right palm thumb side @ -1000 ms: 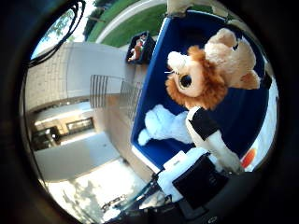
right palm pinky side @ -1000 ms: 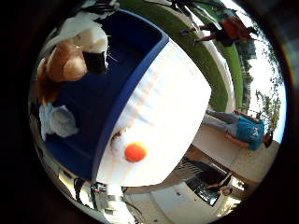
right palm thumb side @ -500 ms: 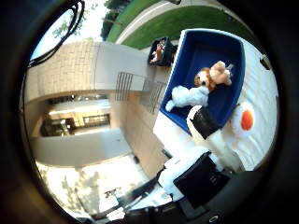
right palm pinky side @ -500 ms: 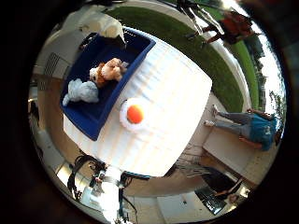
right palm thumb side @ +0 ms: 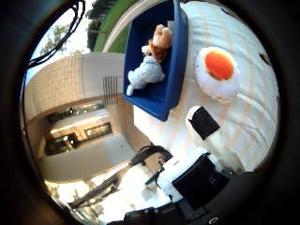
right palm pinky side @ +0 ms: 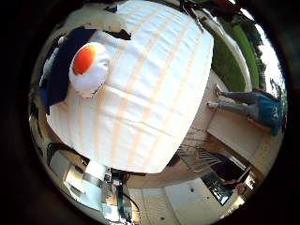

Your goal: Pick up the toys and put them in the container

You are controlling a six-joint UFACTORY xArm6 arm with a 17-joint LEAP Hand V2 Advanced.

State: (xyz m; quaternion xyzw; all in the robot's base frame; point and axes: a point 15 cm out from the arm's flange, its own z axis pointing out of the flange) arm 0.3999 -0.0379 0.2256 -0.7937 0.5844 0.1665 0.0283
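Hovering over the striped worktop (right palm pinky side: 154, 98), the robot hand (right palm thumb side: 201, 140) holds nothing, its fingers straight and apart. A fried-egg toy (right palm thumb side: 216, 71) lies just beside the blue container (right palm thumb side: 159, 89), which already holds two plush animals (right palm thumb side: 151, 58). Next, I judge, comes descending and closing on the egg.

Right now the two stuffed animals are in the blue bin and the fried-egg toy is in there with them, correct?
Not quite. The fried-egg toy lies on the striped tablecloth beside the blue bin, not in it. The two stuffed animals are in the bin, as the thumb side palm view shows.
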